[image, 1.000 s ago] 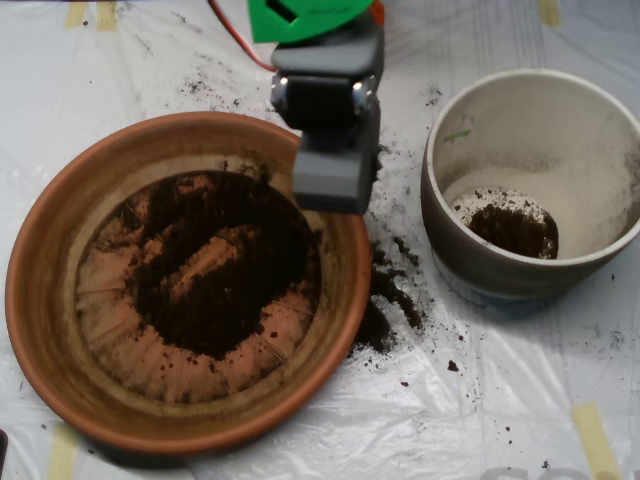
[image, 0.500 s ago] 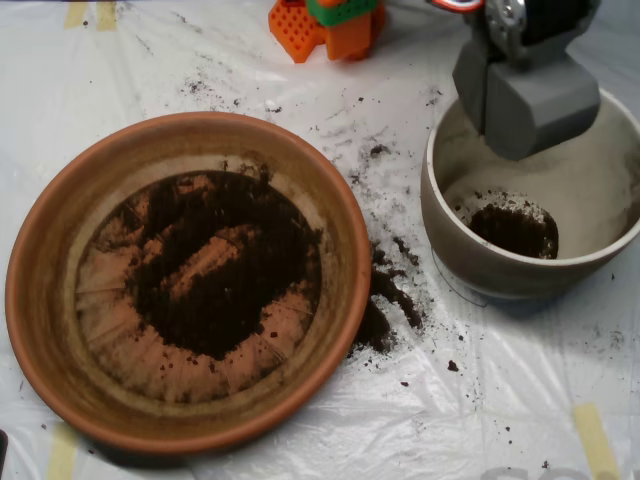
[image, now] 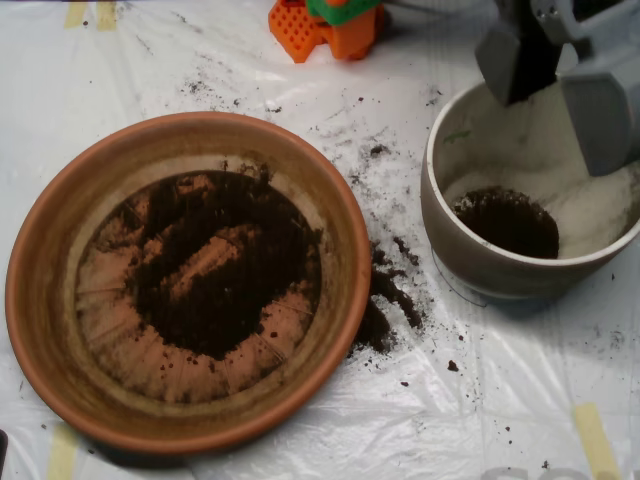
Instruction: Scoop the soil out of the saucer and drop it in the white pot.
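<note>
Tool (image: 565,85) halves stand spread apart above the pot, at its upper right, with a clear gap between the two grey shells and nothing visibly held in them. That reads as the dumping step: the load has gone into the pot, or is just leaving.

Going by size, the tabletop (image: 120,70) comes first, covered in white plastic sheeting and dusted with stray crumbs. The saucer (image: 40,300) sits at the left and carries most of the soil (image: 215,265), a dark patch over its middle with bare ridged clay showing around it and in a streak through it. The pot (image: 455,235) stands to the right, well apart from the saucer, with a small dark heap low in its dusty inside. A spill (image: 385,305) lies on the sheeting between the two, against the saucer's right rim. An orange block (image: 325,25) sits at the top edge.

To do this step well, I judge the shells should stay wide and centred over the pot's mouth until the last crumbs fall, since they hang near the far rim. Swinging back to the saucer too soon would likely add to the spill.
</note>
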`<state>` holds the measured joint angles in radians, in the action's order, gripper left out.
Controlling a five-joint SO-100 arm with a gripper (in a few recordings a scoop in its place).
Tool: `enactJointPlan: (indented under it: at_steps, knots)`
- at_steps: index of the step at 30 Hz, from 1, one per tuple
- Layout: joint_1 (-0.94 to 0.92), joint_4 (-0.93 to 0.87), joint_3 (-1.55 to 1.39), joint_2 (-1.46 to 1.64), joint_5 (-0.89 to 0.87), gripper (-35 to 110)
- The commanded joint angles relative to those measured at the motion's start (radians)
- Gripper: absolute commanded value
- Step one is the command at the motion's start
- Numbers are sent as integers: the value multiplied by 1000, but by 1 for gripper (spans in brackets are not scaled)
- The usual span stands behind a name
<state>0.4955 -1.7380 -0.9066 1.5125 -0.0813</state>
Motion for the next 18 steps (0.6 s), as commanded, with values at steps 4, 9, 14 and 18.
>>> enactJointPlan:
  at_steps: [4,9,14,18]
  knots:
    - [8,21,-52,132,-29,42]
    - [-5,61,-124,161,-44,41]
    - [-26,71,-124,167,-51,40]
    - [-48,63,-95,178,-52,40]
